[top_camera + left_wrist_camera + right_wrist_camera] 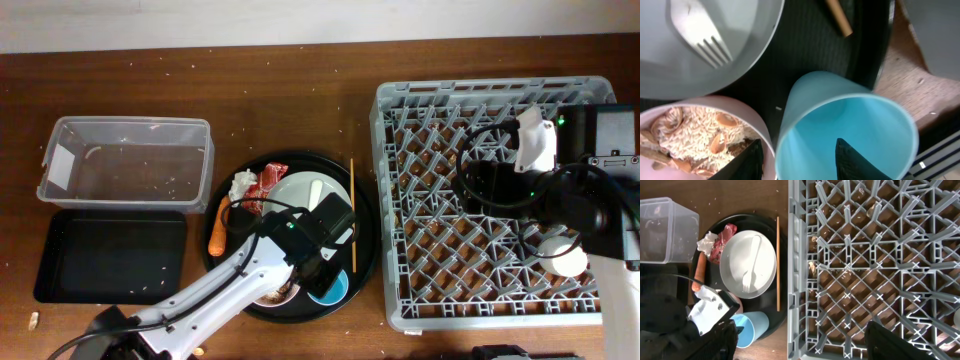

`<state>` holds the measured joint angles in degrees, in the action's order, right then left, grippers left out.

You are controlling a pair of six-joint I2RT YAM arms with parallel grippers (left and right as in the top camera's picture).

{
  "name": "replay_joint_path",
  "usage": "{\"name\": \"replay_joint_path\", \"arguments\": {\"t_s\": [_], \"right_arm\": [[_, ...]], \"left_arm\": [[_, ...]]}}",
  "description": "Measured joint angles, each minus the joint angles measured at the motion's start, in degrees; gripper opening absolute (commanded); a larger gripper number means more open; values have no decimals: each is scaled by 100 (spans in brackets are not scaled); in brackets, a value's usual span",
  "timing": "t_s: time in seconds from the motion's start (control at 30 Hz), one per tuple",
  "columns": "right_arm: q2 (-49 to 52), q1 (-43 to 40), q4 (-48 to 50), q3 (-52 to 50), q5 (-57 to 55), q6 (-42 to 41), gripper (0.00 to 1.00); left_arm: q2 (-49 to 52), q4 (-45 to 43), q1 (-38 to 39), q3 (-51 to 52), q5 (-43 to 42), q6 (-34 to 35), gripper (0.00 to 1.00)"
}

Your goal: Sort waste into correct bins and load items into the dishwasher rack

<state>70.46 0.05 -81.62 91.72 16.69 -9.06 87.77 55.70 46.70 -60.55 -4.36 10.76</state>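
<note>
My left gripper is open and straddles the rim of the light-blue cup, one finger inside it and one between it and the bowl of rice scraps. The cup stands upright on the round black tray. The grey plate holds the white fork, with a chopstick beside it. The red wrapper, tissue and carrot lie at the tray's left. My right gripper is open and empty above the dishwasher rack. A white cup sits in the rack.
The clear tub stands at the back left, with the shallow black tray in front of it. Crumbs dot the wooden table. The rack's near-left corner stands close to the round tray's rim.
</note>
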Motion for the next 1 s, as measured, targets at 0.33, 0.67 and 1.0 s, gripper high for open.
{"name": "replay_joint_path", "arguments": {"t_s": [0.33, 0.67, 1.0], "right_arm": [[31, 15, 15, -7, 332, -24, 78], [192, 2361, 3683, -39, 3042, 131, 84], [505, 1908, 3683, -11, 2992, 142, 86]], "left_arm": [[-136, 1110, -1718, -3359, -929, 111, 0], [549, 223, -4017, -3469, -8310, -970, 0], [586, 232, -3936, -3471, -8209, -949, 0]]}}
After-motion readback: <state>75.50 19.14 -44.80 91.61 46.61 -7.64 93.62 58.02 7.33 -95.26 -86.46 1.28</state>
